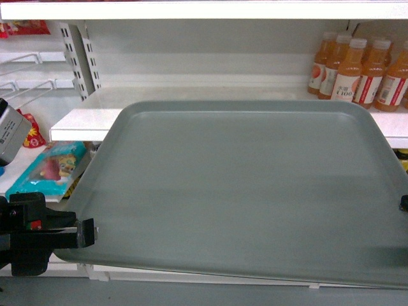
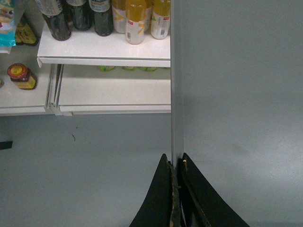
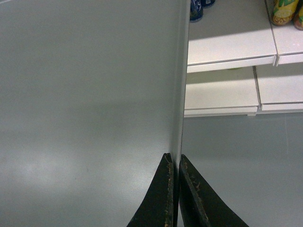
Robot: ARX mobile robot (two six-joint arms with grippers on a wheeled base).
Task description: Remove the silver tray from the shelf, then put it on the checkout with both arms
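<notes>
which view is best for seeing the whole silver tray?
Head view. It shows nearly the full silver tray, rim and rounded corners, held in front of the shelf. The left wrist view shows only the tray's left edge pinched in the left gripper; the right wrist view only its right edge in the right gripper.

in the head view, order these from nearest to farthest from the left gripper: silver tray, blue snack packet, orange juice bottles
1. silver tray: its left edge is pinched in the left gripper.
2. blue snack packet: lower shelf, just above the gripper.
3. orange juice bottles: upper right, on the shelf.
</notes>
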